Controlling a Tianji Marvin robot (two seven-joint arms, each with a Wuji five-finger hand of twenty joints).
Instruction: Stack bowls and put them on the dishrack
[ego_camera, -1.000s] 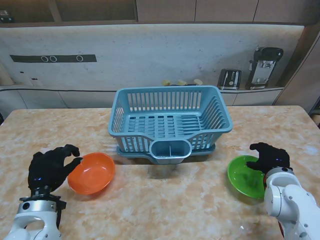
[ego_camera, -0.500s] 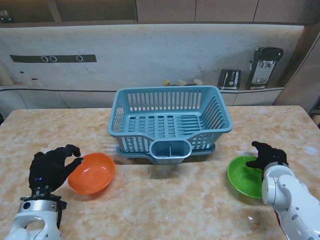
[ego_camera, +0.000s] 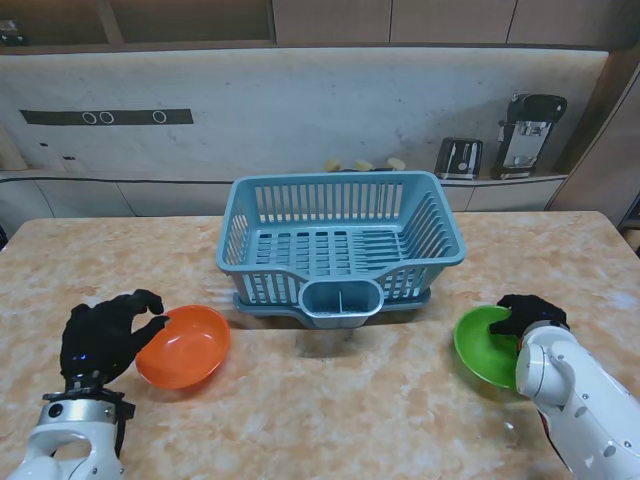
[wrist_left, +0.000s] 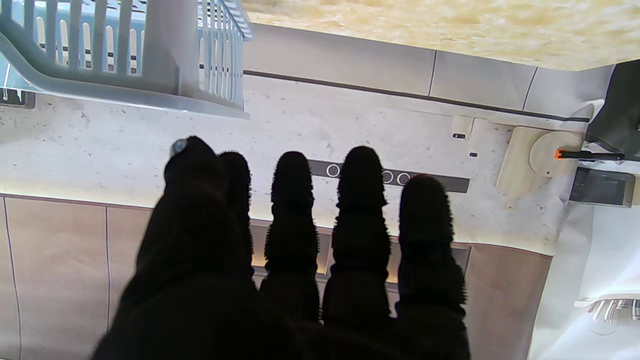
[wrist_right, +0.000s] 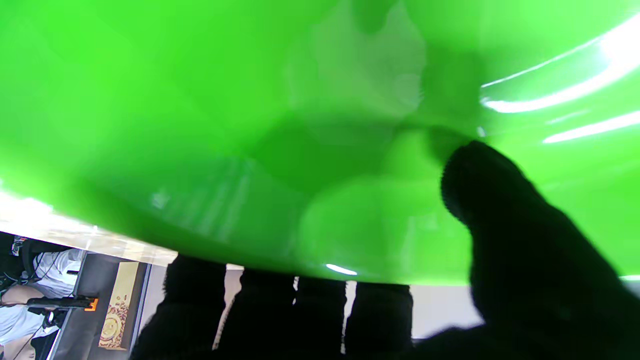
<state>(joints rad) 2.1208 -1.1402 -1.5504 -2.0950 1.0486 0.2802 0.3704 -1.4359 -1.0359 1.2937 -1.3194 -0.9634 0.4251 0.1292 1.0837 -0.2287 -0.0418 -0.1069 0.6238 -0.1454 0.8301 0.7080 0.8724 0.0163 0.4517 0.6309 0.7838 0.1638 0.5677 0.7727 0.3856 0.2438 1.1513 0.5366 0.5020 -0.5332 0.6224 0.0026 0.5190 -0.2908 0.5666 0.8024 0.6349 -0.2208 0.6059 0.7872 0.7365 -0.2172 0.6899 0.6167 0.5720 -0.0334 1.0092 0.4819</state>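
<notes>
R hand (ego_camera: 528, 312) is closing on green bowl (ego_camera: 484, 347) rim, thumb inside, fingers (wrist_right: 260, 305) under; bowl tilted, right of rack (ego_camera: 340, 240). L hand (ego_camera: 103, 335) spread, unmoved beside orange bowl (ego_camera: 184, 346). Grip next.

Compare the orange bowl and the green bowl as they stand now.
The orange bowl sits level on the table's left; the green bowl on the right is tipped. The right hand is closing on the green bowl's rim, thumb inside, while the left hand is open beside the orange one. Both sit outside the dishrack.
</notes>
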